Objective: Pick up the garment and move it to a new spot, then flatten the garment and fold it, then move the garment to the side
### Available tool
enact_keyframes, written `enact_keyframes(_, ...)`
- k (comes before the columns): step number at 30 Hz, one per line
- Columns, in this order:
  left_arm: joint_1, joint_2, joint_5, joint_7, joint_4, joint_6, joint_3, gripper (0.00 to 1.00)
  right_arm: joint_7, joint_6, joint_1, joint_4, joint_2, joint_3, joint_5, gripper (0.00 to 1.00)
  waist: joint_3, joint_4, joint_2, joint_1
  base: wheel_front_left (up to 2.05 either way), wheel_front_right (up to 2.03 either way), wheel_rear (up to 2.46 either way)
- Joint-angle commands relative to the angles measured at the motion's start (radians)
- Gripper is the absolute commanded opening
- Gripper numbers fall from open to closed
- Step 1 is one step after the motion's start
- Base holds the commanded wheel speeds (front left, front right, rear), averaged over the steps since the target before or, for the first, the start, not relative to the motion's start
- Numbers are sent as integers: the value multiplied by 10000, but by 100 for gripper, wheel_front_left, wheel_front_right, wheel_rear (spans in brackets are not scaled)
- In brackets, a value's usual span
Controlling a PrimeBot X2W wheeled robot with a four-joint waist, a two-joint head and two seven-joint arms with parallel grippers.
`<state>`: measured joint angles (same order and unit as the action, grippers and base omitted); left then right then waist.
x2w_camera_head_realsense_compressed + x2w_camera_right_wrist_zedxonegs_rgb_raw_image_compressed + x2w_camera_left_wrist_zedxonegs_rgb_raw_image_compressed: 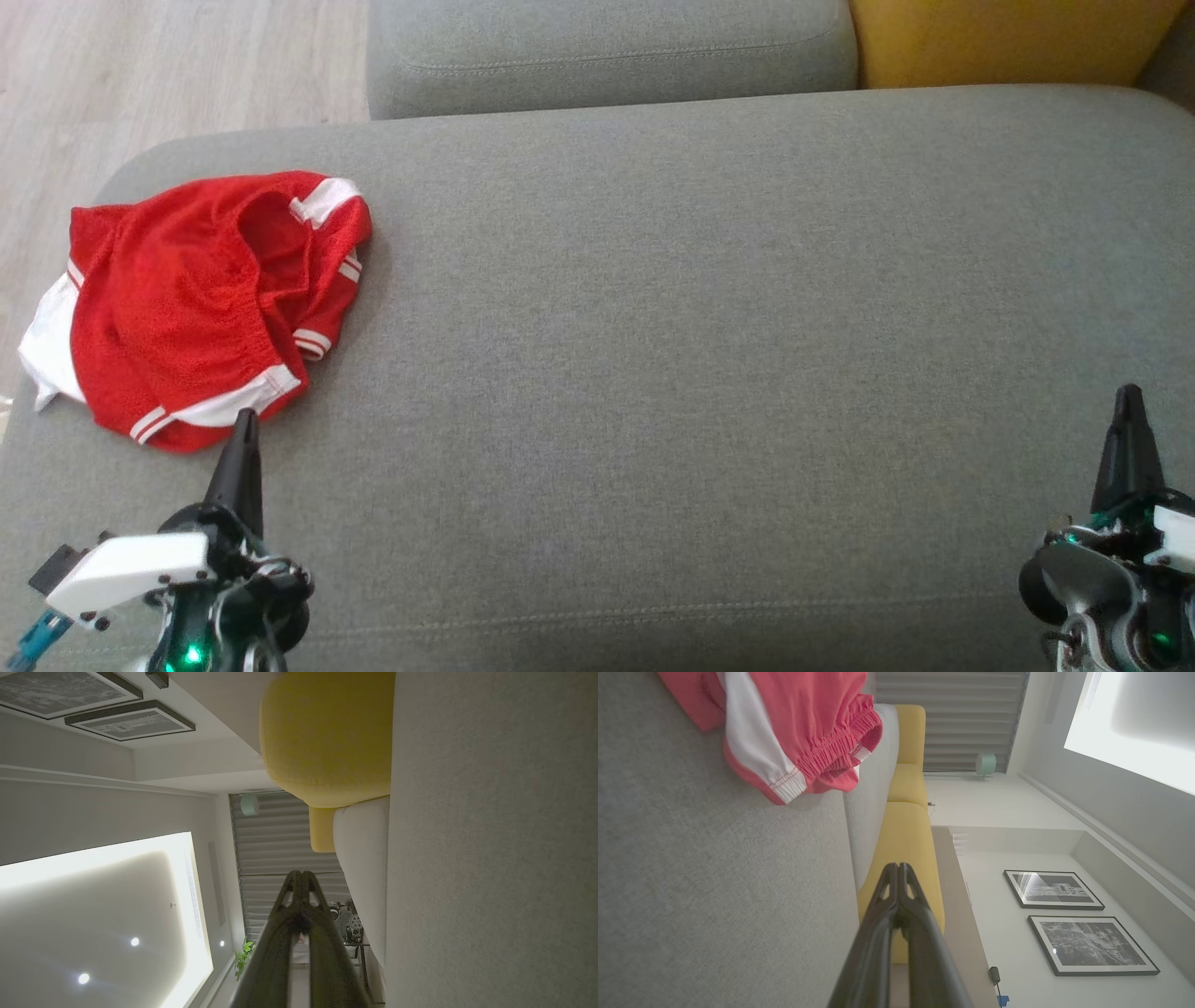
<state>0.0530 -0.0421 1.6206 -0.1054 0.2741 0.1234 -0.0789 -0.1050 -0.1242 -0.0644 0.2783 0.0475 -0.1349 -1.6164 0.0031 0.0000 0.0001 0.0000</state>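
Head view: red garment (187,308) crumpled on grey cushion (700,327), at 11 o'clock just beyond left gripper (245,420); long axis roughly 8-to-2. Right gripper (1130,397) well apart toward 3. Both jaws pressed together, empty. Left arm nearer.

Grey fabric seat (709,327) spans the head view. Second grey cushion (607,47) at 12 o'clock, yellow cushion (1008,37) at 1 o'clock, pale wood floor (140,75) at 10 o'clock. Left wrist view: smaller framed print (1052,890) and larger framed print (1092,946) at 4 o'clock, slatted blind (966,718) at 12 o'clock.
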Motion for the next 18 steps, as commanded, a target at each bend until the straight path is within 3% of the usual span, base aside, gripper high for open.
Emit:
enact_keyframes(1, 549, -81, -116, -75, -293, 73, -345, 0, -79, -65, -435, -336, 27, 215, 74, 0, 0, 0, -1, 0, 0, 0, 0)
enact_keyframes(13, 549, -81, -116, -75, -293, 73, -345, 0, -79, -65, -435, -336, 27, 215, 74, 0, 0, 0, -1, 0, 0, 0, 0)
enact_keyframes(14, 1, 0, 0, 0, -1, 0, 0, 100, 0, 0, -1, -1, 0, 1, 0, 100, 0, 0, -1, 0, 0, 0, 0)
enact_keyframes(18, -312, 67, 3, 18, 546, -17, 37, 100, 17, 11, 229, 562, -25, 35, -4, 100, 2, 0, -1, 0, 0, 0, 0)
